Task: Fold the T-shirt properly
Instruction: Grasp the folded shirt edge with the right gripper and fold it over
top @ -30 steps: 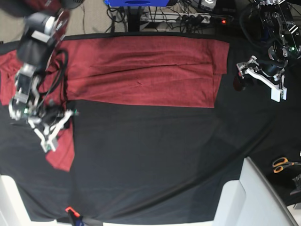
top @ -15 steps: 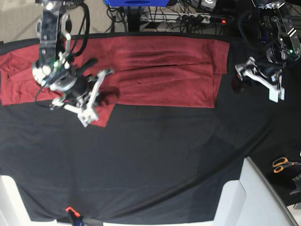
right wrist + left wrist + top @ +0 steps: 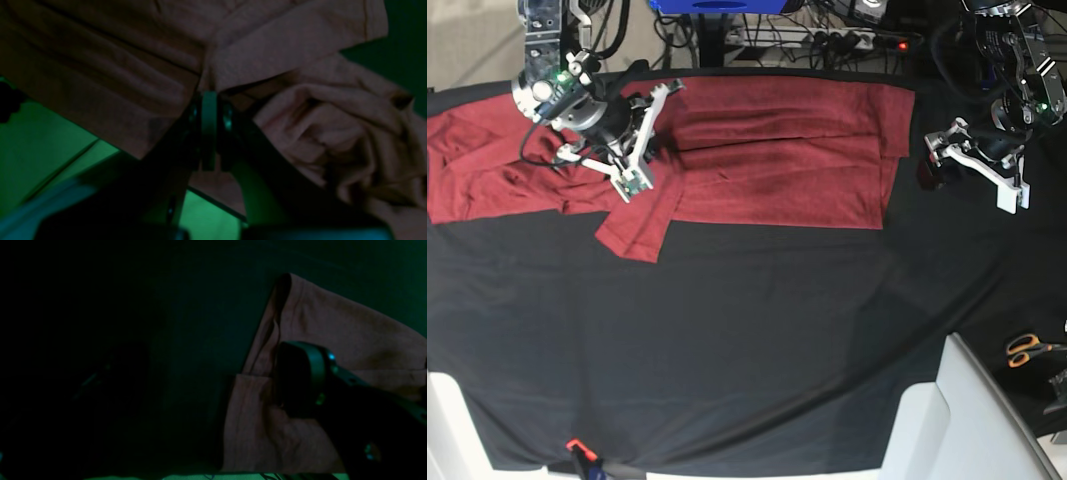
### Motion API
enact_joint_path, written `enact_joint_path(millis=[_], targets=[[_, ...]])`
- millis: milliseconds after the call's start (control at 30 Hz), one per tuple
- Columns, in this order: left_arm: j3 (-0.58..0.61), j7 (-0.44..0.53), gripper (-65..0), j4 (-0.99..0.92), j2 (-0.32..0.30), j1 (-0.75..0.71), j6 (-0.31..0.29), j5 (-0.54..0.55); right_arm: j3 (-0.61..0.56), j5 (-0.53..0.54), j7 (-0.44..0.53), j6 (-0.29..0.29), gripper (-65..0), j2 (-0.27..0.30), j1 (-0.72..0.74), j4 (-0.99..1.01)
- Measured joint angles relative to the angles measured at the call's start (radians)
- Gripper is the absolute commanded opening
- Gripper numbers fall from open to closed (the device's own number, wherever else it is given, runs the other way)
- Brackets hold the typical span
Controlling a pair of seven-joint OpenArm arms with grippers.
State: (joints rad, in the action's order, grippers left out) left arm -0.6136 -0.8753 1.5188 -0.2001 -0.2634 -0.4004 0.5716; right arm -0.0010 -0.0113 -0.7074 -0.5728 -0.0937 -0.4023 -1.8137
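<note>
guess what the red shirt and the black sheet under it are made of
Shirt: looks like soft matte knit, probably cotton; it rumples and shows a stitched hem. Black sheet: thin matte fabric, going by its faint creases.

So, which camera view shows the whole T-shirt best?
The base view: it shows the T-shirt spread across the black cloth, with the right gripper on it. The right wrist view shows only dim bunched folds near the jaws. The left wrist view shows one dark corner.
</note>
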Motion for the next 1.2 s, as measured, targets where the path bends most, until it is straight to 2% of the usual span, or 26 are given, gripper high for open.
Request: enact_joint_path(millis=[67, 233, 267, 300, 400, 467, 567, 667, 767, 933, 1033, 1100, 1200], targets=[[0.0, 0.0, -7.1, 0.0, 0.0, 0.0, 0.0, 0.0, -0.003, 0.055, 0.004, -0.004, -65.0, 0.002, -0.004, -0.004], [0.0, 0.0, -7.1, 0.0, 0.0, 0.0, 0.0, 0.0, -0.003, 0.052, -0.002, -0.003, -63.8, 0.002, -0.008, 0.0], [0.0, 0.0, -7.1, 0.0, 0.0, 0.0, 0.0, 0.0, -0.003, 0.053, -0.003, -0.003, -61.4, 0.002, -0.008, 0.0], [0.0, 0.0, -7.1, 0.0, 0.0, 0.0, 0.0, 0.0, -0.003, 0.055, -0.005, -0.003, -57.3, 0.002, -0.008, 0.0], [0.0, 0.0, -7.1, 0.0, 0.0, 0.0, 0.0, 0.0, -0.003, 0.055, -0.077, -0.003, -38.6, 0.0, -0.006, -0.002], [0.0, 0.0, -7.1, 0.0, 0.0, 0.001, 0.0, 0.0, -0.003, 0.051, -0.08, -0.003, -31.1, 0.0, -0.011, -0.022], [0.0, 0.0, -7.1, 0.0, -0.001, 0.001, 0.0, 0.0, -0.003, 0.056, -0.061, -0.009, -30.2, 0.0, 0.01, -0.056], [0.002, 0.0, -7.1, -0.001, -0.001, 0.001, 0.0, -0.003, 0.003, 0.06, -0.06, -0.01, -30.2, 0.005, 0.121, -0.026], [0.002, 0.0, -7.1, -0.001, 0.001, 0.001, 0.0, -0.003, 0.033, 0.06, -0.103, -0.007, -30.2, 0.005, 0.269, 0.111], [-0.005, 0.0, -7.1, -0.001, -0.002, -0.005, 0.0, -0.002, 0.155, 0.051, -0.108, 0.004, -30.2, 0.014, 0.452, 0.415], [-0.005, 0.001, -7.1, 0.0, -0.006, -0.012, 0.0, -0.002, 0.168, 0.051, -0.047, 0.003, -30.2, 0.062, 0.505, 0.54], [-0.006, 0.002, -7.1, 0.0, -0.006, -0.021, 0.0, -0.001, 0.174, 0.056, 0.002, 0.005, -30.2, 0.08, 0.515, 0.599], [-0.006, 0.0, -7.1, -0.001, -0.005, -0.021, 0.0, -0.004, 0.174, 0.049, 0.023, 0.004, -30.2, 0.093, 0.518, 0.67]])
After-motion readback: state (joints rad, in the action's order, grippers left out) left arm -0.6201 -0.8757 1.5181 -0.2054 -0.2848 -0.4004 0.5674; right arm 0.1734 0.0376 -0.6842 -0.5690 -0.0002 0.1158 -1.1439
